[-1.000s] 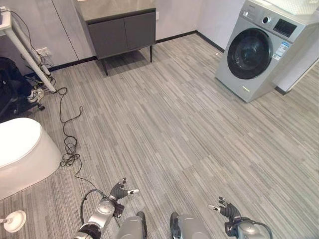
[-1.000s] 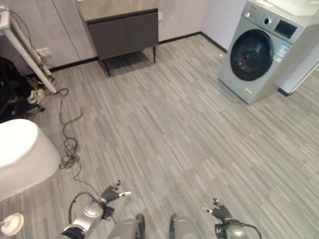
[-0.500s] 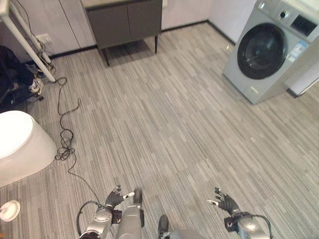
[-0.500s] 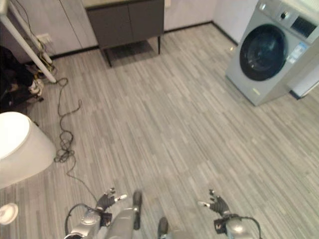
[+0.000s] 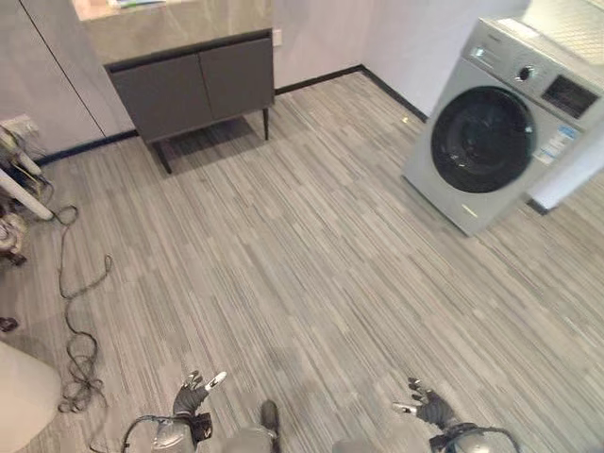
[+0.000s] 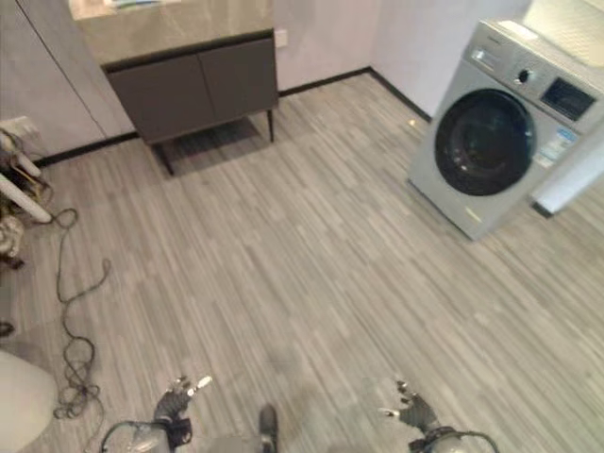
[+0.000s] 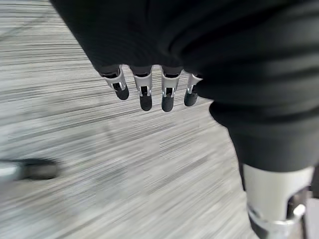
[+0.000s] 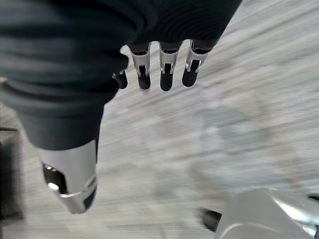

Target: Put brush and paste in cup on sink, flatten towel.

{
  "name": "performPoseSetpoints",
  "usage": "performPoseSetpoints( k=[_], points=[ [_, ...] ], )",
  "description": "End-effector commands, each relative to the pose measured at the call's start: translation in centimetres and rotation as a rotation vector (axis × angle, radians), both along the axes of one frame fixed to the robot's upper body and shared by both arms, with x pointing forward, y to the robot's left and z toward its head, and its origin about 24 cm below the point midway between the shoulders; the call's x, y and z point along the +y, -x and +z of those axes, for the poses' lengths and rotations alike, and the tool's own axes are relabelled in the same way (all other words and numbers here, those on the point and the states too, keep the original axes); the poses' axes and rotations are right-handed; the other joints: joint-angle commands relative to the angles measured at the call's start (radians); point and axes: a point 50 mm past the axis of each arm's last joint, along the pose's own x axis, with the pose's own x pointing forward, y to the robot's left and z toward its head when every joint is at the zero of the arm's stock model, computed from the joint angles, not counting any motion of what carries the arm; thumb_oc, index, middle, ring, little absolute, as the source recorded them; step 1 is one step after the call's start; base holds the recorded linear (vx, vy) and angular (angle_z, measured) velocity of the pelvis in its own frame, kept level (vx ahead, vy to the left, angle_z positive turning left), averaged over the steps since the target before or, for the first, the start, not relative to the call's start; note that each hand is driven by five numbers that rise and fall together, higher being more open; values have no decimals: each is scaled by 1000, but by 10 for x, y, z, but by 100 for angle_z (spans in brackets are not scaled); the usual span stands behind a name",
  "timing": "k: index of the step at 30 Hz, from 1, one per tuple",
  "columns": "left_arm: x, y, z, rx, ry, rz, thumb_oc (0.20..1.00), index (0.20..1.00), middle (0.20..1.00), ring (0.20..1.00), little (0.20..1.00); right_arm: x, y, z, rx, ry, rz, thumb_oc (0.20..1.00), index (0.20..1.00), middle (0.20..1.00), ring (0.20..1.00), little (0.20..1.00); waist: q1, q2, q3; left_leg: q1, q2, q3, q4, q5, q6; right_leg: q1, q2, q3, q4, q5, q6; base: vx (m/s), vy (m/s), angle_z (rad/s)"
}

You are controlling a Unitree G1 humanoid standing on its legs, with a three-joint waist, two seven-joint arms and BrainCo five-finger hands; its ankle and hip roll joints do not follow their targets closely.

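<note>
Left robot hand, right robot hand — both slack

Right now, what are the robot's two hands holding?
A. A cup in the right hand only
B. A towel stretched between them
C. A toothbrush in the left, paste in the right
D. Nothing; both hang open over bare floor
D: the left hand and right hand each show relaxed, straight fingers with just the striped grey floor beyond them.

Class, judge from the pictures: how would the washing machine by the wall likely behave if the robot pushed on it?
The washing machine is a large boxy appliance standing flat on the floor, so it is probably heavy and unlikely to slide or tip. Its rigid metal panels likely would not flex, though its dark door window may be more fragile.
</note>
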Motion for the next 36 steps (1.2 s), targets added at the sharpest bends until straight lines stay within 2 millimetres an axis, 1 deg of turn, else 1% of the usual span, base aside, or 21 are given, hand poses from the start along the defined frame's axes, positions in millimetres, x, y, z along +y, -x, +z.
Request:
performPoseSetpoints(
  k=[1, 3, 6, 9, 11, 12, 13, 15, 17, 19, 21, 22, 23, 24, 25, 26, 30, 33, 34, 35, 36],
  points=[
    [17, 7, 0, 18, -46, 10, 1000, 1000, 1000, 1000, 1000, 4, -10, 3, -47, -2, 19, 1000, 1000, 1000, 1000, 1000, -46, -25, 30, 8, -35, 32, 29, 65, -109, 61, 5, 36, -476, 206, 82, 853, 51, 46],
    [15, 5, 0, 25, -50, -5, 1000, 1000, 1000, 1000, 1000, 2, -8, 2, -44, -3, 3, 1000, 1000, 1000, 1000, 1000, -61, -31, 33, 41, -49, 4, 20, 54, -112, 34, 26, 58, -572, 229, 90, 552, -3, 89],
    [8, -5, 0, 44, -117, -114, 1000, 1000, 1000, 1000, 1000, 4, 0, 0, -28, -15, -7, 1000, 1000, 1000, 1000, 1000, -118, -49, 30, 158, -88, -107, -5, 15, -131, -64, 33, 162, -881, 357, 143, 734, -54, 148],
    [-1, -13, 1, 18, -65, -90, 1000, 1000, 1000, 1000, 1000, 1, 4, -1, -5, -5, 24, 1000, 1000, 1000, 1000, 1000, -154, -40, 26, 239, -82, -195, 6, -19, -148, -94, 39, 222, -864, 378, 166, 702, -110, 154],
    [-10, -15, 2, -9, -8, -80, 1000, 1000, 1000, 1000, 1000, 4, 8, -2, 27, -10, 88, 1000, 1000, 1000, 1000, 1000, -174, -42, 5, 273, -81, -242, 63, -25, -164, -67, 56, 278, -808, 414, 150, 596, -185, 111],
    [-14, -15, 1, -6, 1, -100, 1000, 1000, 1000, 1000, 1000, 3, 10, -2, 46, -10, 117, 1000, 1000, 1000, 1000, 1000, -179, -39, -3, 255, -74, -237, 145, 4, -189, -45, 52, 278, -801, 419, 144, 592, -201, 89],
    [-15, -15, 0, -3, 5, -102, 1000, 1000, 1000, 1000, 1000, 1, 10, -2, 58, 4, 136, 1000, 1000, 1000, 1000, 1000, -181, -29, -6, 222, -65, -226, 270, 86, -231, -23, 60, 276, -789, 416, 127, 525, -220, 69],
    [-19, -21, 3, -22, 28, -101, 1000, 1000, 1000, 1000, 1000, -2, 2, 5, 32, 25, 166, 1000, 1000, 1000, 1000, 1000, -175, -43, 9, 56, -44, -130, 568, 211, -286, 37, 23, 238, -787, 387, 85, 410, -275, 94],
    [-20, -29, 8, -39, 22, -129, 1000, 1000, 1000, 1000, 1000, -3, -3, 11, 13, 40, 208, 1000, 1000, 1000, 1000, 1000, -165, -71, 32, -70, 23, 24, 751, 161, -238, 96, 10, 197, -786, 332, 24, 283, -334, 83],
    [-21, -34, 10, -46, 12, -149, 1000, 1000, 1000, 1000, 1000, -6, -2, 11, 19, 64, 214, 1000, 1000, 1000, 1000, 1000, -154, -69, 40, -142, 27, 67, 681, 136, -232, 136, 7, 177, -786, 300, 15, 331, -211, 78],
    [-21, -37, 11, -46, -1, -159, 1000, 1000, 1000, 1000, 1000, -11, 1, 10, 31, 99, 201, 1000, 1000, 1000, 1000, 1000, -145, -61, 45, -232, -13, 58, 632, 127, -223, 177, 5, 163, -792, 272, 13, 473, -156, 116],
    [-16, -33, 8, -23, -19, -150, 1000, 1000, 1000, 1000, 1000, -13, -1, 10, 24, 106, 189, 1000, 1000, 1000, 1000, 1000, -137, -54, 46, -302, 20, 97, 441, 125, -210, 208, 4, 145, -802, 247, 21, 509, -8, 78],
    [-13, -31, 8, -18, -27, -141, 1000, 1000, 1000, 1000, 1000, -13, -2, 11, 19, 115, 195, 1000, 1000, 1000, 1000, 1000, -122, -44, 57, -314, 30, 71, 272, 149, -207, 235, 16, 149, -812, 228, 27, 507, -10, 44],
    [-13, -31, 8, -18, -27, -141, 1000, 1000, 1000, 1000, 1000, -13, -2, 11, 19, 115, 195, 1000, 1000, 1000, 1000, 1000, -122, -46, 57, -309, 27, 72, 261, 156, -207, 235, 14, 150, -813, 229, 27, 618, 83, 4],
    [-9, -25, 5, -4, -33, -116, 1000, 1000, 1000, 1000, 1000, -10, -12, 13, -2, 136, 227, 1000, 1000, 1000, 1000, 1000, -75, -34, 67, -333, 47, -47, 12, 221, -224, 296, 28, 173, -821, 184, 33, 585, 74, -17],
    [-6, -22, 4, 6, -33, -101, 1000, 1000, 1000, 1000, 1000, -9, -17, 13, -7, 145, 239, 1000, 1000, 1000, 1000, 1000, -64, -29, 65, -356, 67, -72, -25, 242, -237, 309, 28, 190, -822, 171, 35, 591, 74, -38],
    [10, 2, -2, 35, -27, 2, 1000, 1000, 1000, 1000, 1000, 4, -27, 16, -21, 148, 317, 1000, 1000, 1000, 1000, 1000, -11, -33, 33, -387, 127, -84, 24, 306, -260, 426, -12, 295, -809, 67, 52, 609, 222, -106],
    [13, 4, -1, 25, -32, 30, 1000, 1000, 1000, 1000, 1000, 9, -21, 12, -10, 130, 320, 1000, 1000, 1000, 1000, 1000, 3, -50, 12, -422, 73, -97, 127, 281, -240, 457, -72, 291, -746, 60, 70, 645, 288, -110],
    [16, -9, 10, -38, -71, 12, 1000, 1000, 1000, 1000, 1000, 15, -19, 11, -18, 146, 366, 1000, 1000, 1000, 1000, 1000, 0, -64, 11, -395, 46, -58, 162, 232, -209, 395, -105, 285, -574, 180, 79, 731, 333, -73],
    [15, -14, 14, -63, -81, -15, 1000, 1000, 1000, 1000, 1000, 17, -23, 15, -35, 175, 405, 1000, 1000, 1000, 1000, 1000, -1, -65, 24, -370, 51, -42, 159, 214, -197, 340, -107, 264, -496, 245, 78, 496, 235, -57],
    [14, -14, 14, -63, -81, -15, 1000, 1000, 1000, 1000, 1000, 17, -23, 15, -34, 176, 404, 1000, 1000, 1000, 1000, 1000, 1, -62, 21, -373, 55, -42, 157, 217, -198, 336, -103, 267, -497, 248, 78, 393, 206, -30]
  ],
)
